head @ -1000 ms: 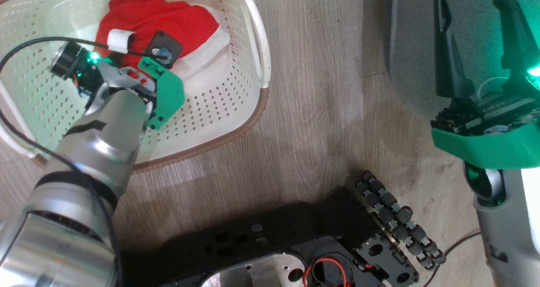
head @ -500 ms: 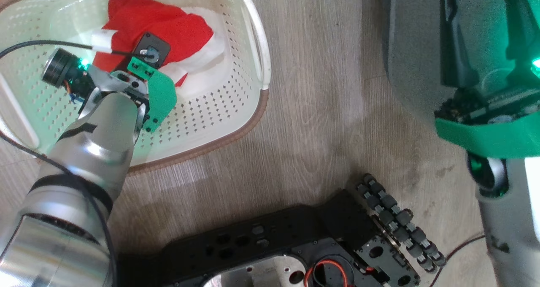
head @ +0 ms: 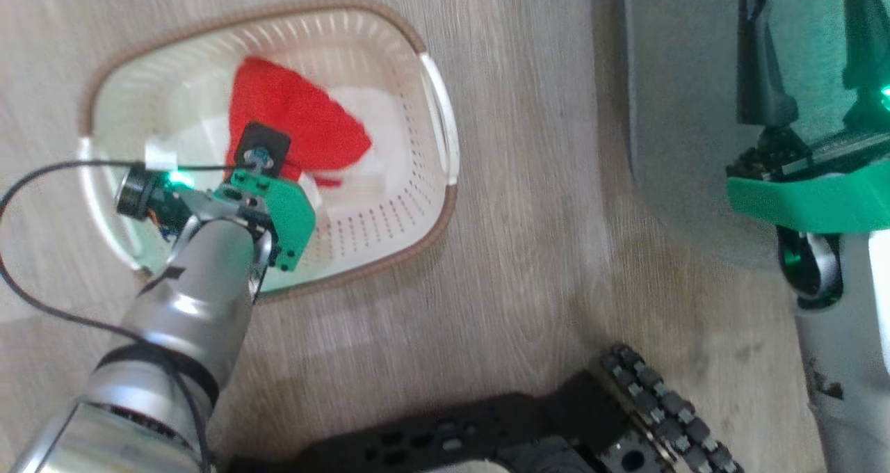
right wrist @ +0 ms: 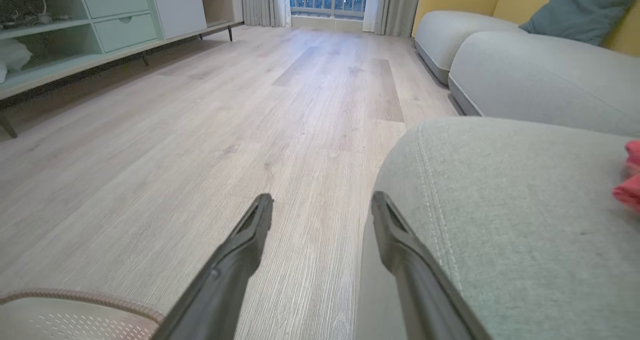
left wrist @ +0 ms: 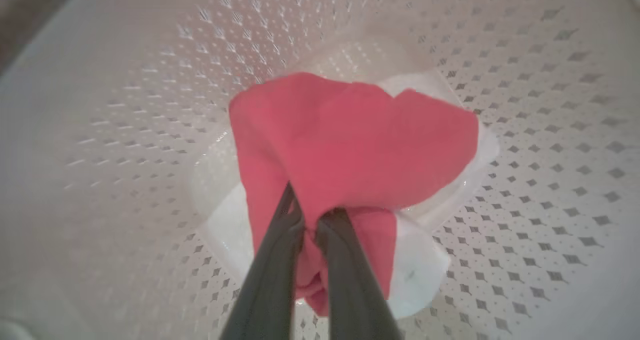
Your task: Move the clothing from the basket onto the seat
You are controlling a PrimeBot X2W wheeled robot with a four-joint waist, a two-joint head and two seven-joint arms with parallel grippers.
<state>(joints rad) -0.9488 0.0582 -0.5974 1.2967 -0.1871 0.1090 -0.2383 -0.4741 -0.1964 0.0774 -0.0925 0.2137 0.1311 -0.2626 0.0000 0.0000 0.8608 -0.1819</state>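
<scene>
The cream basket [head: 432, 202] stands on the wood floor at the left. Inside it lies red clothing [head: 299, 122] with white parts [left wrist: 415, 265]. My left gripper [left wrist: 312, 212] reaches down into the basket and is shut on a fold of the red fabric, which bunches up around its fingers. In the head view the wrist hides those fingers. The grey-green seat [head: 681, 97] fills the upper right. My right gripper [head: 806, 42] hovers open over the seat's rounded corner [right wrist: 500, 205] with nothing between its fingers. A red piece [right wrist: 631, 180] lies on the seat at the right edge.
My dark base with roller wheels [head: 653, 403] sits at the bottom of the head view. A black cable [head: 42, 181] loops from the left wrist. The right wrist view shows more sofa cushions [right wrist: 525, 75] and a low cabinet [right wrist: 75, 35] across open floor.
The head camera has shifted, so the whole basket now shows. The red clothing has gathered into a peak under my left gripper. The right gripper stays over the seat.
</scene>
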